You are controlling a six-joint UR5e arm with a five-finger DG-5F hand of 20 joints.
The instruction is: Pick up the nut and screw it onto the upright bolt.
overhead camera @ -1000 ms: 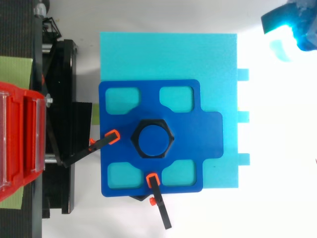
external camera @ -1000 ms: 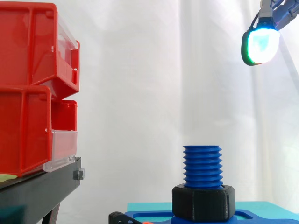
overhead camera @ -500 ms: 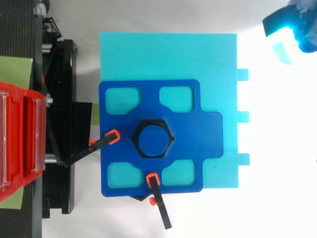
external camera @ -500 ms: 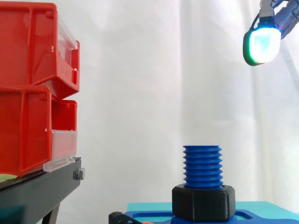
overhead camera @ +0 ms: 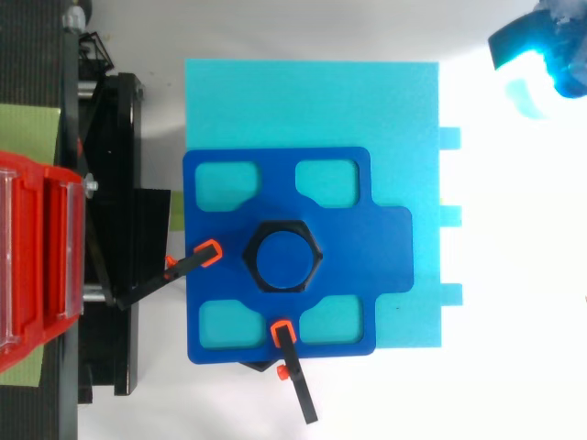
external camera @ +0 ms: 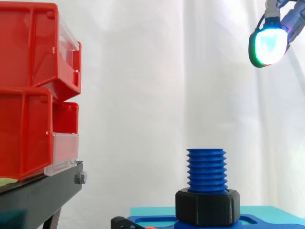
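1. Hand [external camera: 268, 45] hangs high at the right, well apart from the work; I cannot tell whether it is open or closed.
2. Black nut [external camera: 207, 207] sits low on the upright blue bolt [external camera: 206, 167], down at its base.
3. Orange-tipped clamps [overhead camera: 206, 254] pin the blue plate [overhead camera: 367, 247], probably so the bolt resists turning.

Bright, even light; white glare surrounds the hand [overhead camera: 543, 57].
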